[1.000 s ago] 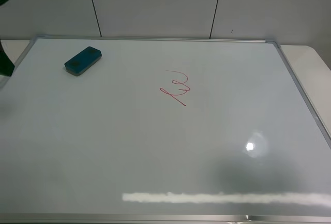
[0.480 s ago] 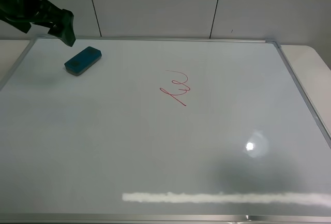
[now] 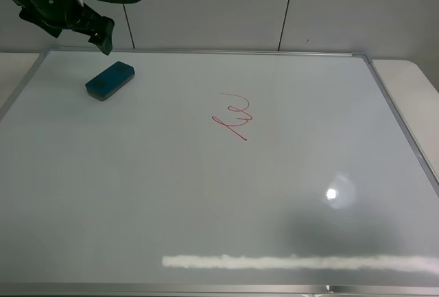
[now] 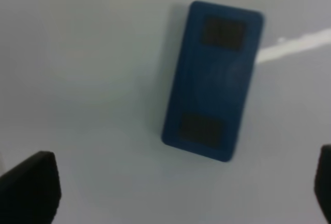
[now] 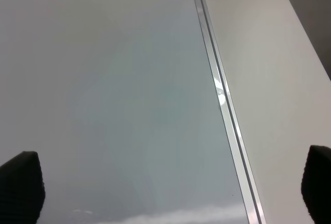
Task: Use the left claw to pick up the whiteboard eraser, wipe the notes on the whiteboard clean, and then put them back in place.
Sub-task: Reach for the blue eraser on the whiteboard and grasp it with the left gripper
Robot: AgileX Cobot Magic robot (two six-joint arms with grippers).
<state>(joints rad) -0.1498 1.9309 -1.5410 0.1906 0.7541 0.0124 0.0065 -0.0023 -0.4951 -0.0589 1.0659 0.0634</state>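
The teal-blue whiteboard eraser (image 3: 110, 80) lies flat near the far left corner of the whiteboard (image 3: 206, 194). The red scribbled notes (image 3: 233, 117) sit near the board's middle, well to the right of the eraser. My left claw (image 3: 101, 35) hangs above the board's far left edge, just behind the eraser and apart from it. In the left wrist view the eraser (image 4: 213, 79) lies below and ahead of the left claw (image 4: 176, 193), whose jaws stand wide open and empty. My right gripper (image 5: 168, 188) is open and empty; it does not show in the high view.
The board's silver frame (image 3: 401, 119) runs along the right side, with bare tabletop (image 5: 269, 69) beyond it. A grey panelled wall (image 3: 206, 9) stands behind the board. The right wrist view shows the board's right frame (image 5: 222, 94).
My left arm has come into view from the left edge and moved back and right to hang behind the eraser. The eraser and notes have not moved.
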